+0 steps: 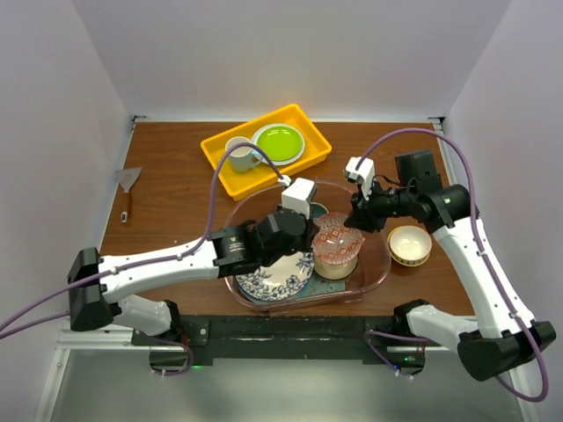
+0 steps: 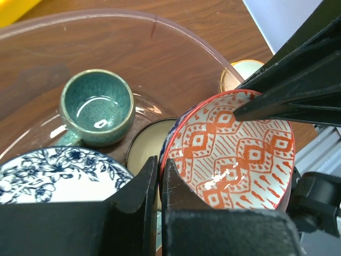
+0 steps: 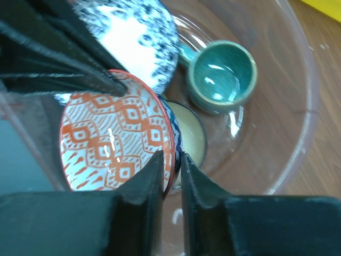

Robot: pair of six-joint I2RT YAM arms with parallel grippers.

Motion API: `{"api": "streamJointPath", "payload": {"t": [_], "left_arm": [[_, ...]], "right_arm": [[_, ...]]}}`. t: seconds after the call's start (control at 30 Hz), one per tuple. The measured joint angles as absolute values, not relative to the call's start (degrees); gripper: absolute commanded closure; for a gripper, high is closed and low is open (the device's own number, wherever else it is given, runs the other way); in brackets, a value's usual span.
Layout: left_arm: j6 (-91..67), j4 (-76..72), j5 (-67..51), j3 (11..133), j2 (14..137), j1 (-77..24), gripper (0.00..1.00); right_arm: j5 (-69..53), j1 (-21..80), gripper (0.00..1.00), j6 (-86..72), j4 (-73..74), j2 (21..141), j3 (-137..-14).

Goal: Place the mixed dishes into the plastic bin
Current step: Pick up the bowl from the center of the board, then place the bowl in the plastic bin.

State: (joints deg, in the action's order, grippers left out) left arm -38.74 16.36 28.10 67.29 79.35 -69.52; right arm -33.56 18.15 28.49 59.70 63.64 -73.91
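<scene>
Bowl point(image 2: 234, 154): orange-red diamond pattern on white inside, dark blue outside.
Left gripper point(image 2: 160, 162): clenched on the bowl's rim.
Right gripper point(image 3: 171, 156): astride the rim, grip unclear.

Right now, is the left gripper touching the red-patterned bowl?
Touching. The left wrist view shows the left gripper shut on the rim of the red-patterned bowl.

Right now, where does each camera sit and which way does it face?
Top external: above, behind the robot, looking down at the table; both arms show.
Left wrist: on the left arm, looking past left gripper at the red-patterned bowl.
Right wrist: on the right arm, facing that bowl past right gripper.
Wrist views share bowl and dark teal mug.
</scene>
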Motion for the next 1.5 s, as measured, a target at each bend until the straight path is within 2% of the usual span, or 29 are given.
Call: {"api": "streamJointPath", "payload": {"t": [0.03,0.07,0.17,0.2,0.3,0.4,0.9,1.5], "left_arm": [[-37.9,15.9,27.9,66.4,78.1,-69.6,1.0],[-36.8,15.6,27.7,65.5,76.9,-69.6,1.0],[-34.9,15.7,27.8,63.4,74.1,-69.5,1.0],[-34.4,16.0,28.2,62.8,73.3,-69.5,1.0],[-33.3,16.9,29.1,61.8,72.1,-69.4,1.0],[-32.7,17.7,29.8,61.1,71.6,-69.4,1.0],[-31.3,17.0,26.2,57.9,72.3,-67.2,1.0],[-26.9,13.8,16.9,63.9,87.8,-66.8,1.0]], "right_arm": [[-35.1,18.0,0.65,28.6,59.7,63.3,-73.9],[-37.1,17.9,0.51,28.8,59.9,62.9,-74.0],[-39.9,16.5,0.36,29.8,60.7,61.1,-74.2],[-40.3,15.4,0.27,30.3,61.1,60.5,-74.3],[-41.6,12.3,0.16,31.1,62.1,59.1,-74.6],[-43.0,9.5,0.1,32.0,62.7,57.7,-74.9],[-43.7,0.6,0.07,30.3,61.4,53.1,-74.6],[-44.5,-3.4,0.06,27.7,58.3,52.5,-71.9]]}}
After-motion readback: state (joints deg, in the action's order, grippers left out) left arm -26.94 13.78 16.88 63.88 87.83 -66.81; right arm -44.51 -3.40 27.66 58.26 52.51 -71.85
